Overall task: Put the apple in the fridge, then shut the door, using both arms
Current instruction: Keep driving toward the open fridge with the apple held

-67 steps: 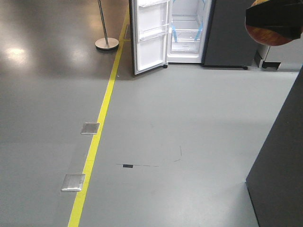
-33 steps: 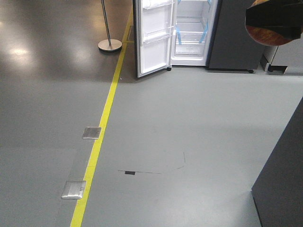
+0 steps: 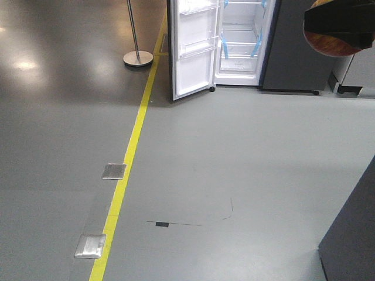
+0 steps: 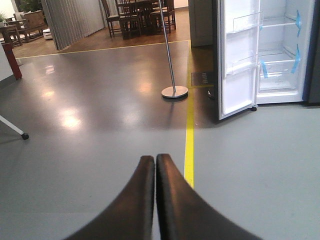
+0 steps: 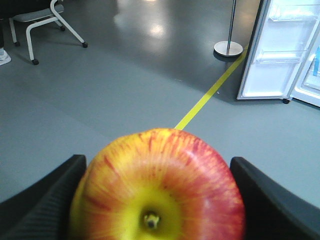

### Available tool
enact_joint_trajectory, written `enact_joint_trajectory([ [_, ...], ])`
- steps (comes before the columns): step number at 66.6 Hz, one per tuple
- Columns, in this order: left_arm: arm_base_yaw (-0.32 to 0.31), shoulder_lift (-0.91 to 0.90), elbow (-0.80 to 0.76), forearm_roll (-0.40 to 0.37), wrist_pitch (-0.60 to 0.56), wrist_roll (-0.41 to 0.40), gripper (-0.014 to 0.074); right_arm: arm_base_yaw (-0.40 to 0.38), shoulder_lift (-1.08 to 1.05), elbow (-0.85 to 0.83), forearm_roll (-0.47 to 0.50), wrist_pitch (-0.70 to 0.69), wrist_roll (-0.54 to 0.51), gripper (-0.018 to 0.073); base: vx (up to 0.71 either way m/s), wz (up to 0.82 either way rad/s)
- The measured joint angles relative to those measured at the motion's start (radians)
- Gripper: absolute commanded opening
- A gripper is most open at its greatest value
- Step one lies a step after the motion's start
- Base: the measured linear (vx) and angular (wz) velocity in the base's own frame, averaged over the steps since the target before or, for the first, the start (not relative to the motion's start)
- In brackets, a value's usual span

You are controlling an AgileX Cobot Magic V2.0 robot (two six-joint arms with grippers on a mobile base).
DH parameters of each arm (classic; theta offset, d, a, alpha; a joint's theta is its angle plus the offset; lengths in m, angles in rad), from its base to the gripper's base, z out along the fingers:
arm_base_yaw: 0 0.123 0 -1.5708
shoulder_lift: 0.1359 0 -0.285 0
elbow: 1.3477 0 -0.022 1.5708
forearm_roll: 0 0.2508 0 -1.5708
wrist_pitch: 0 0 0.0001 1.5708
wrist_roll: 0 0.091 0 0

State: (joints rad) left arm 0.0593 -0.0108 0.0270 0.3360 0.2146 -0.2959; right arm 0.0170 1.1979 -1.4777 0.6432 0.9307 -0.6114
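The apple [image 5: 159,186] sits clamped tight within the right gripper [image 5: 158,200].

Yellow floor line [image 3: 130,153]. Post on round base [image 3: 137,57]: just left of line, far end. Two metal floor plates [image 3: 113,171]: against line's left edge. Black tape patch [image 3: 162,224]: right of line.

Red-yellow apple [image 5: 157,185] between fingers [image 5: 272,202], fridge [image 3: 241,35] door [image 3: 193,50] open
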Motion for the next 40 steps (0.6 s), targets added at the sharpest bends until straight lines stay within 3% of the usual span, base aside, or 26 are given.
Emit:
enact_joint_trajectory([
  [40,0.0,0.0,0.0,0.0,0.0,0.0,-0.0008,0.0,0.0,0.0,0.0,0.0,0.0,0.0186,0.15,0.01],
])
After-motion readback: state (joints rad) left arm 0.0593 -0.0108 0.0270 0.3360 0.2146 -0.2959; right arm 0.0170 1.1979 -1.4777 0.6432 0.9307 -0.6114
